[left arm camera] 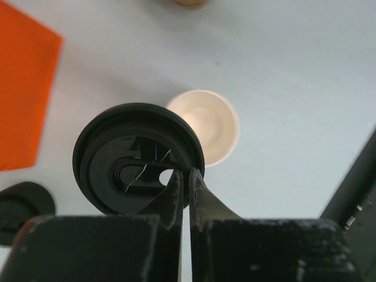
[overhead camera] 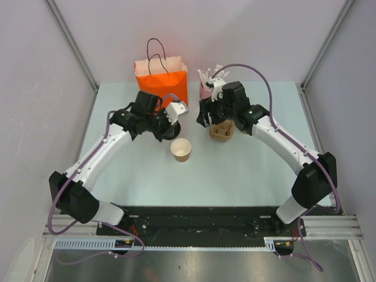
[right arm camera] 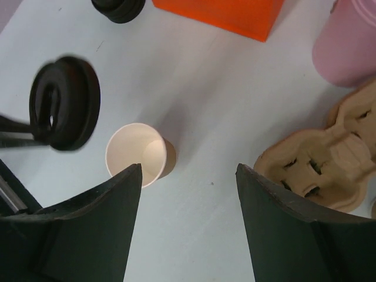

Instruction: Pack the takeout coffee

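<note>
The cup [overhead camera: 181, 150] stands upright and uncovered near the middle of the table [overhead camera: 247, 170], its pale inside showing. Its lid [left arm camera: 138, 158] is not on it. The left gripper [left arm camera: 187, 182] has the lid pinched by the rim, the 2 fingers pressed nearly together on the thin edge. The lid is tipped up on its side, close to the cup on the bag's side, and apart from it in the right wrist view.

The right gripper [right arm camera: 188, 173] is spread wide with nothing between its fingers. It hangs over the bare table, with the cup to one side of it and the carrier [right arm camera: 329, 158] to the other.

The orange bag [overhead camera: 161, 79] stands upright at the far edge, mouth up and handles raised. A small stack of spare lids [right arm camera: 117, 7] lies on the table just in front of it. A pink tumbler [right arm camera: 346, 41] stands right of the bag, just behind the carrier; the top view shows straws in it.
</note>
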Action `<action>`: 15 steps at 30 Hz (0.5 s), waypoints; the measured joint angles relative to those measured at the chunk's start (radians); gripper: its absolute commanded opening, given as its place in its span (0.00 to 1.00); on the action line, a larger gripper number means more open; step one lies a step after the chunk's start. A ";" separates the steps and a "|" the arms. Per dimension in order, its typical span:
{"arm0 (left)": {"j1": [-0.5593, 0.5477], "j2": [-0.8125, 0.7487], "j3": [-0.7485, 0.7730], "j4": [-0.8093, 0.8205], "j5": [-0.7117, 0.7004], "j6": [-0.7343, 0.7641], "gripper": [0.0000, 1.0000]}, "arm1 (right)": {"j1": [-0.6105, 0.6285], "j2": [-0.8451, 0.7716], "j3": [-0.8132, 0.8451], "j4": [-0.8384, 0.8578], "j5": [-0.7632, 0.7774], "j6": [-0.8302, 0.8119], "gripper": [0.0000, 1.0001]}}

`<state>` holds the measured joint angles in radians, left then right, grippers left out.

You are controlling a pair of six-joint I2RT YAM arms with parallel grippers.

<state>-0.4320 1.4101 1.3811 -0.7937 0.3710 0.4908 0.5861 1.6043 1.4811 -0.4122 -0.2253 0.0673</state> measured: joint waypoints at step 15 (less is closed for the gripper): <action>-0.195 0.241 0.020 -0.085 -0.056 -0.020 0.00 | -0.040 -0.015 -0.075 -0.020 0.066 0.113 0.70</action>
<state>-0.6266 1.6508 1.4010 -0.8783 0.3145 0.4706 0.5457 1.5890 1.4063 -0.4320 -0.1596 0.1802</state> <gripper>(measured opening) 0.020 0.703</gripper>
